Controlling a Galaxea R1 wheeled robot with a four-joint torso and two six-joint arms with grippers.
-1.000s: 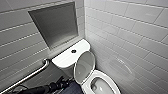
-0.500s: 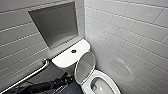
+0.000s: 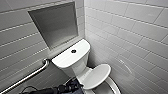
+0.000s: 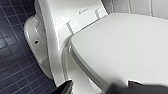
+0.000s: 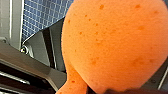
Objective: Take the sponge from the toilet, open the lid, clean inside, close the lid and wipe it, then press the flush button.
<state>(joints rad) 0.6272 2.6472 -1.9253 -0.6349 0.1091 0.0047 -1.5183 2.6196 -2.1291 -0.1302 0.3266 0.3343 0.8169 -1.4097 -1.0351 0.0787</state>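
Orange sponge (image 5: 112, 45) clamped in the right end effector (image 5: 100, 90).
The left end effector (image 4: 90, 88), fingers apart, sits at the lid (image 4: 120, 47) rim, at its 8 o'clock in the head view.

— What colour is the toilet (image 3: 75, 62)?
— White and shiny. The lid (image 3: 96, 75) is white too. The flush button (image 3: 73, 51) on top is a little dark dot.
— And the sponge (image 5: 112, 45)?
— Bright orange, with small darker orange spots all over it.
— What about the floor (image 4: 12, 50)?
— Dark blue. It is made of small squares with thin lighter lines between them.
— And the walls (image 3: 130, 32)?
— Pale grey-white tiles, laid in rows like bricks. The flat panel on the wall (image 3: 56, 25) is plain grey, and the rail (image 3: 30, 75) is silver.
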